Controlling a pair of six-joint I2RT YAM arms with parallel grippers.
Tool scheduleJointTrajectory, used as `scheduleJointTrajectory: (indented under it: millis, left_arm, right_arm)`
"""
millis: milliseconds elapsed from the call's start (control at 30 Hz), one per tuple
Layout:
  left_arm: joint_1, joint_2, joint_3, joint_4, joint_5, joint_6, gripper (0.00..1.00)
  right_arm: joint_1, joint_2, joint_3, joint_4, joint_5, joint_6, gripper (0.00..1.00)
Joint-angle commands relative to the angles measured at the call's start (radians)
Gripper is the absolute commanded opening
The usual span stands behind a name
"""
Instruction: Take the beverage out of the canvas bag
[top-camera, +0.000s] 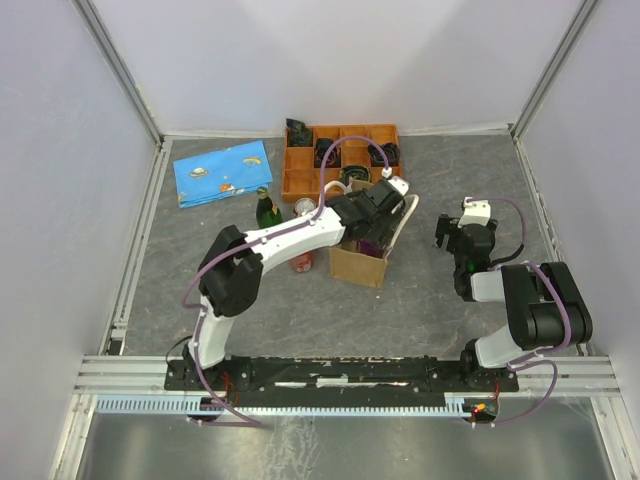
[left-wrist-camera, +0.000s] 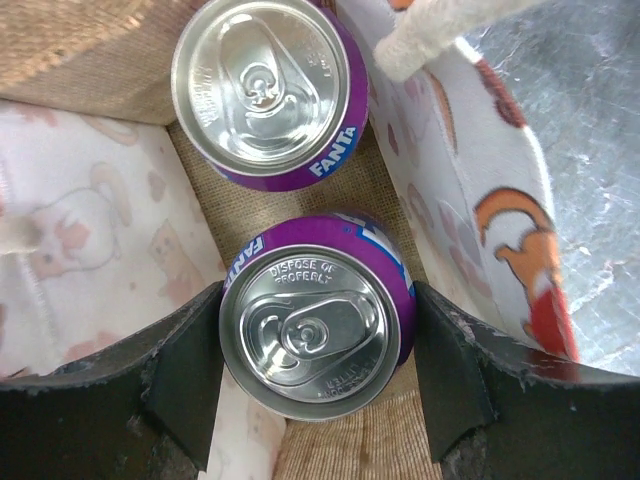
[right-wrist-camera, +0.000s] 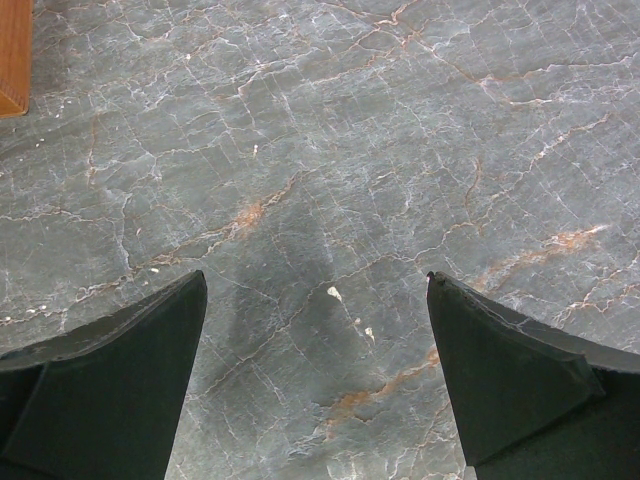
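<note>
Grey marbled stone covers the table (top-camera: 200, 290), shut in by pale walls. From above, the canvas bag (top-camera: 358, 266) stands near the middle of the table, just in front of an orange tray (top-camera: 300, 182) at the back edge. The left arm stretches across to it, and the left end effector (top-camera: 378, 228) reaches down into the bag's open top. Left of the bag stand a green bottle (top-camera: 267, 208) and a can (top-camera: 303, 207); a blue patterned cloth (top-camera: 222, 172) lies farther back on the left. The right end effector (top-camera: 456, 240) hangs over bare table, well to the right of the bag.

The left wrist camera looks straight down inside the bag. Two purple Fanta cans stand upright on the woven floor. The near can (left-wrist-camera: 318, 330) sits between the black fingers (left-wrist-camera: 185, 370), which press against both of its sides, so the left end effector (left-wrist-camera: 318, 345) is clamped on it. The far can (left-wrist-camera: 262, 85) stands just beyond, apart from the fingers. A pale printed lining (left-wrist-camera: 90, 230) lines the walls, and a cream handle (left-wrist-camera: 430, 35) crosses the upper right corner.

In the right wrist view, the right end effector (right-wrist-camera: 316, 285) has its fingers wide apart, with nothing but table between them. A corner of the orange tray (right-wrist-camera: 12, 55) shows at the upper left.
</note>
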Motion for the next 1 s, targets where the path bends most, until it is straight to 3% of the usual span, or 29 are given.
scheduleJointTrajectory:
  millis: [0, 267, 467, 667, 967]
  left_arm:
    - [0.002, -0.196, 0.079, 0.064, -0.009, 0.06, 0.03]
    - [0.002, -0.297, 0.188, -0.016, -0.041, 0.114, 0.03]
    - [0.004, -0.417, 0.161, -0.01, -0.222, 0.157, 0.03]
    - [0.057, -0.577, 0.056, 0.021, -0.382, 0.167, 0.03]
    - [0.244, -0.812, -0.23, -0.019, -0.393, 0.035, 0.03]
  right_arm:
    - [-0.004, -0.012, 0.027, 0.029, -0.007, 0.003, 0.99]
    - [-0.003, -0.011, 0.027, 0.029, -0.007, 0.003, 0.99]
    - [-0.004, -0.012, 0.028, 0.031, -0.007, 0.003, 0.99]
    - [-0.003, -0.012, 0.028, 0.029, -0.007, 0.004, 0.99]
    - [-0.003, -0.012, 0.028, 0.03, -0.007, 0.002, 0.99]
